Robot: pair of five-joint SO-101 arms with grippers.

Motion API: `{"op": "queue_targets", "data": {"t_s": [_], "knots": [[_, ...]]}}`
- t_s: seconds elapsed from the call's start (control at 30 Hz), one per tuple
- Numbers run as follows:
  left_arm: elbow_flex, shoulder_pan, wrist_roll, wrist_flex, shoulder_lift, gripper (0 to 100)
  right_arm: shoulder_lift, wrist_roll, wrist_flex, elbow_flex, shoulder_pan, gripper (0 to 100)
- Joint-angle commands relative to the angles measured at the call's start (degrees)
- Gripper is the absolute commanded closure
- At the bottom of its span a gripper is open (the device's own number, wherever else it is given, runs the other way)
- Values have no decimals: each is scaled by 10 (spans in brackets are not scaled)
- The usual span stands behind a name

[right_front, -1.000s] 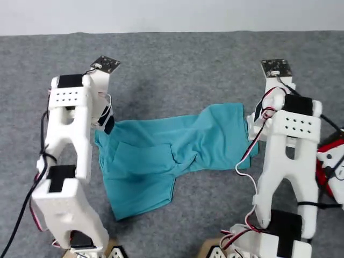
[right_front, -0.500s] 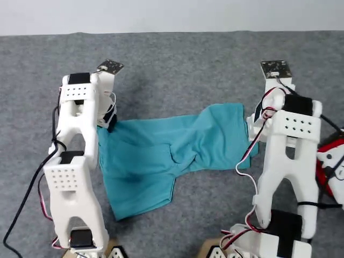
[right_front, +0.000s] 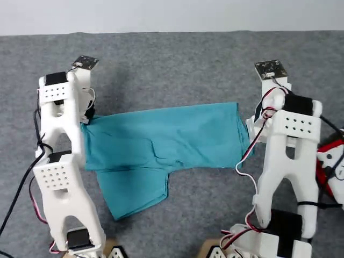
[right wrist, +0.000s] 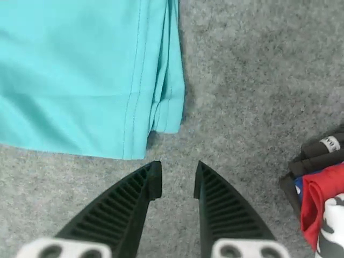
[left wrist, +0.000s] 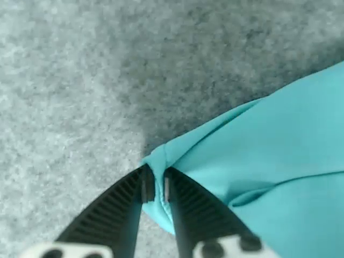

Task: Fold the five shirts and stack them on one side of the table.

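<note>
— Shirt position first: where does it lie?

— The teal shirt (right_front: 161, 145) is spread on the grey worktop (right_front: 177, 70) between the two arms. Its long axis runs side to side, from one arm across to the other. One flap of it trails off the left half toward the arm bases.

— Which hand has it?

— The left hand (left wrist: 155, 188). Its jaws are pressed nearly together on a bunched corner at the shirt's left end, and the cloth fans out from that pinch toward the other arm.

— And the right hand?

— The right hand (right wrist: 177, 183) holds nothing. Its jaws stand a little way apart above bare worktop. The shirt's stitched right edge lies just left of the fingertips, close but not between them. I see two layers of cloth there, curling slightly at the corner.

— So what does the next move turn on?

— I'd say that small gap. The right hand is much the nearer to that end, so a short move left along the shirt's long axis should bring the jaws over the edge. With both ends gripped, the shirt could be lifted or folded across.

— Any risk?

— It might catch just one of the two layers. Also, a pile of clothes (right wrist: 317, 188), red, black and white, sits close beside the right arm.
</note>
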Motion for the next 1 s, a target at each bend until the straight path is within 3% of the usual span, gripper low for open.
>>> {"op": "queue_targets", "data": {"t_s": [0.0,0.27,0.7,0.97], "knots": [[-27,3,-3,16,-4,994,-2,5,-25,-24,5,876],[-29,11,-4,15,-7,867,31,5,-33,-26,-28,876],[-114,12,-23,88,-84,847,66,-1,-9,-25,-40,876],[-131,0,7,112,-160,852,67,-175,0,-25,-36,876]]}}
